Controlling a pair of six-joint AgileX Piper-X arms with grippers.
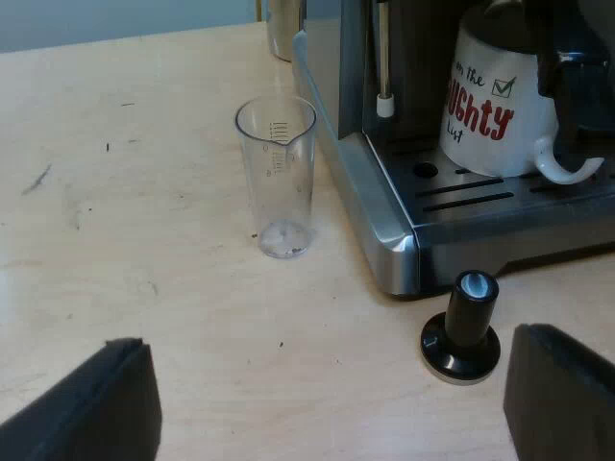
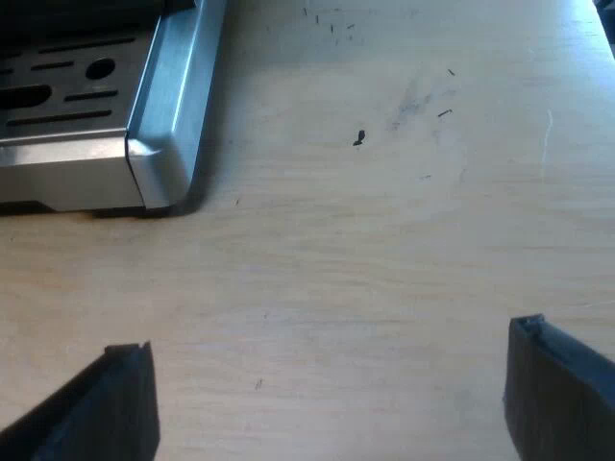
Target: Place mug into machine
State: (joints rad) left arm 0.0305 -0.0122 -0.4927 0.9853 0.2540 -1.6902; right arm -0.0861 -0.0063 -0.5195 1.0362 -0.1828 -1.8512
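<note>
Left wrist view: the left gripper (image 1: 332,403) hovers low over the wooden table (image 1: 144,250), its two black fingers spread wide with nothing between them. There is one mug (image 1: 495,106), white with red lettering and a black tick box. It stands on the slotted drip tray (image 1: 500,197) of the one espresso machine (image 1: 384,221). Its long axis is vertical and the lettering reads upright. Its top runs under dark parts of the machine, so I cannot tell how its rim sits. Its handle curls out low on the body toward about four o'clock. One thin steam wand (image 1: 384,101) with a white tip hangs near the mug. One clear measuring glass (image 1: 276,178) stands upright on the table just beside the machine's steel side. One tamper (image 1: 461,327) with a black knob stands on its base by the machine's front corner, at about four o'clock from the glass.

Right wrist view: the right gripper (image 2: 332,403) is likewise spread wide and holds nothing, over bare table (image 2: 384,240). One rounded steel corner of the machine's tray (image 2: 159,144) lies at about ten o'clock from the gripper.
</note>
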